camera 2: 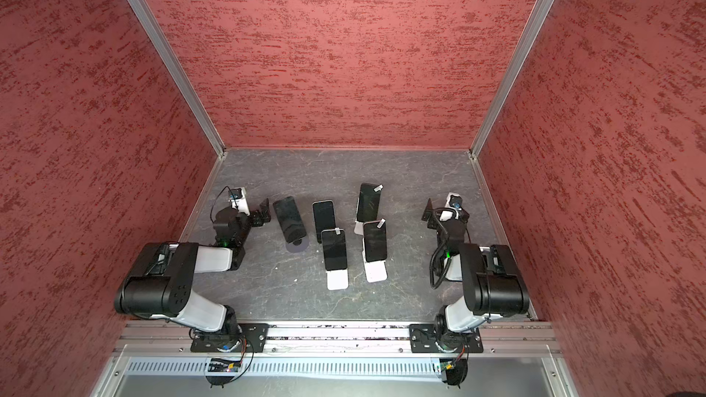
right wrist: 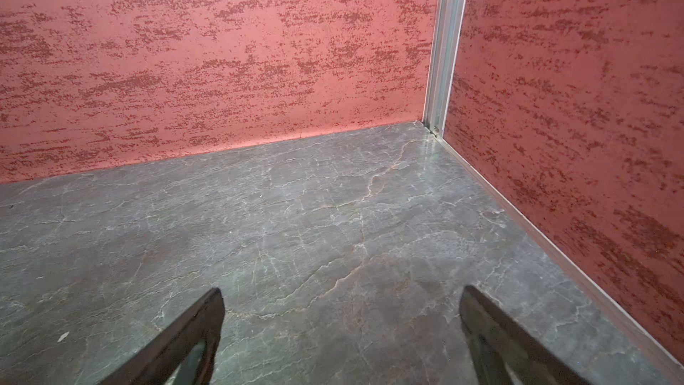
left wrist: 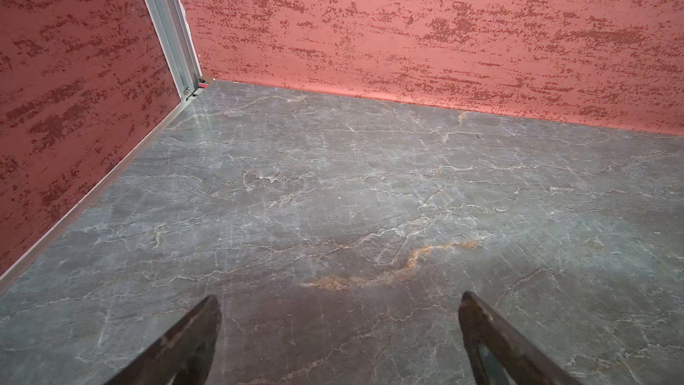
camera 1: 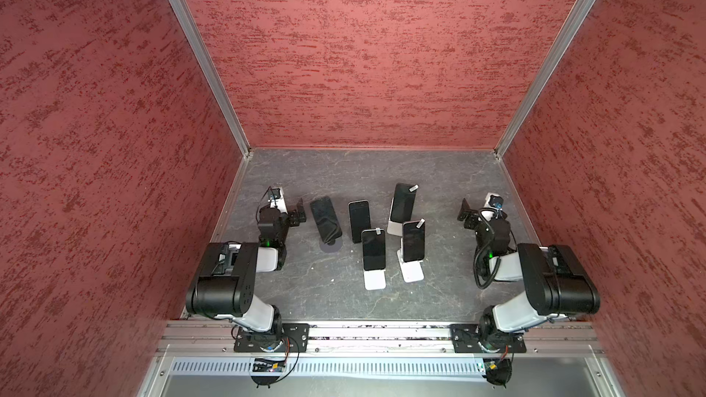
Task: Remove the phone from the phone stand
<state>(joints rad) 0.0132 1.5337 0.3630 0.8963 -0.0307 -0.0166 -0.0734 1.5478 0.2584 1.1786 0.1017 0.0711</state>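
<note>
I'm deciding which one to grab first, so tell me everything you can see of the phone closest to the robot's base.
The phone is a slim black slab with rounded corners and a dark, blank screen. It leans back on a white stand whose flat foot rests on the grey table. A small pale tag sits at its top edge.

Both top views high over the same tabletop [camera 1: 324, 292]; wrist views low, toward the back wall [left wrist: 444, 31].
</note>
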